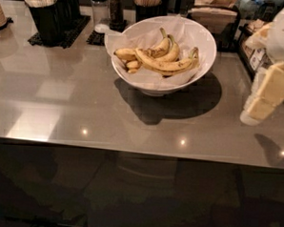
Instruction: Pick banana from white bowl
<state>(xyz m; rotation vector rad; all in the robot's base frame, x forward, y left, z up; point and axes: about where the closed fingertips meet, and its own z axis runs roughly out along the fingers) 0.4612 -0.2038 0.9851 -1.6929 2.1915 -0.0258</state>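
at the right edge, hand point(266, 95), pale and blocky, tilted down over the grey surface point(76, 102), well apart from the white bowl point(209, 52). cannot tell how far open, nor whether gripping anything. back of centre on the surface, that wide glossy bowl, lined with crinkled white paper, throwing a dark shadow to its front and right. inside it, a heap of bananas. along the front of the heap, the long curved banana point(166, 65), yellow with dark ends, lying on the paper and touching the others behind it. short stubby ones just to its left. far left at the back, black cups point(49, 20) stuffed with white utensils, on a black mat. near those, a pale shaker point(97, 10) beside a dark shaker point(115, 8).
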